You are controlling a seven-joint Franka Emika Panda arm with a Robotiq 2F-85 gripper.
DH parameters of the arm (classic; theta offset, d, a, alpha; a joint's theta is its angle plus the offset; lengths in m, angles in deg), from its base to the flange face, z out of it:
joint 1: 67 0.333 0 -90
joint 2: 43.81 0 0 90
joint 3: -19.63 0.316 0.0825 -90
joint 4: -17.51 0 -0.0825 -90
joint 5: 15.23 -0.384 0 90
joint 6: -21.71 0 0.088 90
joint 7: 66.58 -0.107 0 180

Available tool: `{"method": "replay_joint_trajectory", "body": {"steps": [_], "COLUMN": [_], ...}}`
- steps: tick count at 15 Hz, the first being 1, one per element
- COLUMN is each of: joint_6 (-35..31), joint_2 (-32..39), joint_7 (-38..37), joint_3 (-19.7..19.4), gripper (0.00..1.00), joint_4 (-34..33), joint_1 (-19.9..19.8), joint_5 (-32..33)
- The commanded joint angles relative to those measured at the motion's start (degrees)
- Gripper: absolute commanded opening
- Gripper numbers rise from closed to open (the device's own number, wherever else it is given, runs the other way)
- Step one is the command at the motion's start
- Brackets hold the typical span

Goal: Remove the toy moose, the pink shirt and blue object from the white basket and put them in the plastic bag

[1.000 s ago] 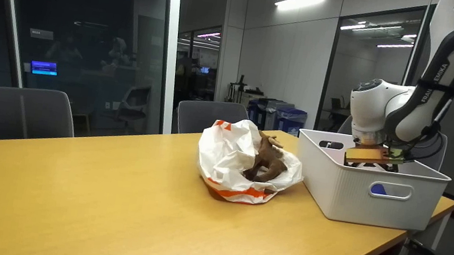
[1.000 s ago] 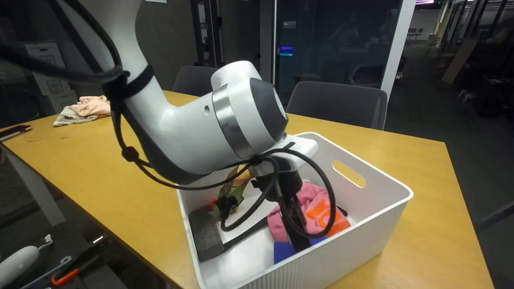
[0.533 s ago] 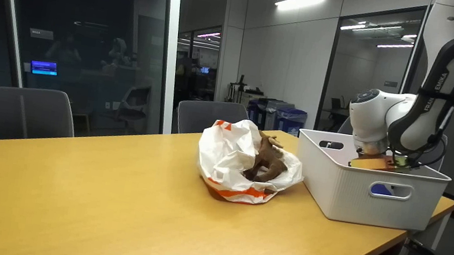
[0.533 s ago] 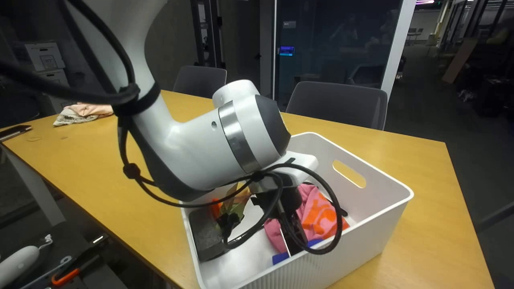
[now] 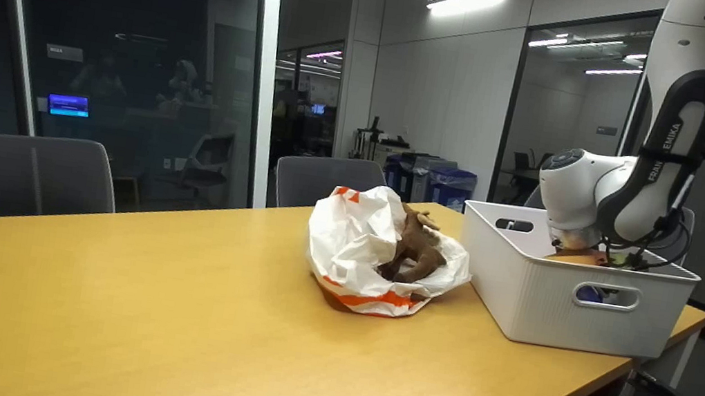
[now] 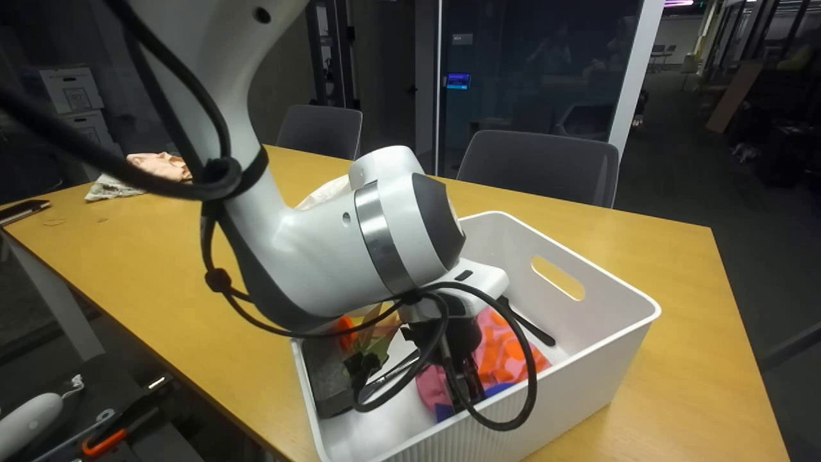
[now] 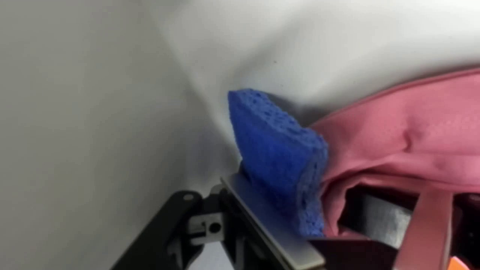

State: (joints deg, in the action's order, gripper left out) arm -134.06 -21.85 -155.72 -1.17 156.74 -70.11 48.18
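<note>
The toy moose sits in the white plastic bag with orange marks on the table. The white basket stands beside it. The basket also shows from above. Inside are the pink shirt with orange print and a blue sponge-like object. My gripper is down in the basket, its jaws apart around the blue object and a shirt fold. One finger pad lies along the blue object's side; a grey metal part, apparently the opposite finger, shows through the shirt.
A dark box-like object and a black handle lie in the basket. The basket's inner wall is close to the gripper. A peach cloth lies at the table's far end. A looping cable hangs at the wrist.
The arm has come down deeper into the basket. The shirt has shifted, baring more of the black handle, and the blue object shows less in an exterior view. The bag and moose are still.
</note>
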Motion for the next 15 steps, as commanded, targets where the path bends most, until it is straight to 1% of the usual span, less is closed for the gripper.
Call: {"method": "replay_joint_trajectory", "body": {"steps": [1,4,5,6,7,8,9,15], "joint_6": [-0.27,-0.4,-0.42,-0.32,-0.08,0.19,0.47,1.15], "joint_2": [-0.54,-3.75,-4.44,-5.05,-5.82,-6.37,-7.0,-11.32], "joint_7": [-0.37,-0.85,-1.18,-1.3,-1.27,-1.55,-2.75,-11.64], "joint_3": [0.33,-0.1,-0.09,-0.02,0.06,0.02,-0.25,-1.27], "gripper": [0.22,0.02,0.01,0.04,0.04,0.01,0.0,0.0], "joint_4": [0.07,0.18,-0.05,-0.32,-0.65,-1.1,-1.74,-4.99], "joint_1": [-0.07,-0.06,-0.05,-0.11,-0.18,-0.09,0.23,0.99], "joint_5": [-0.97,-1.12,-1.59,-2.22,-3.31,-4.1,-4.22,-2.55]}}
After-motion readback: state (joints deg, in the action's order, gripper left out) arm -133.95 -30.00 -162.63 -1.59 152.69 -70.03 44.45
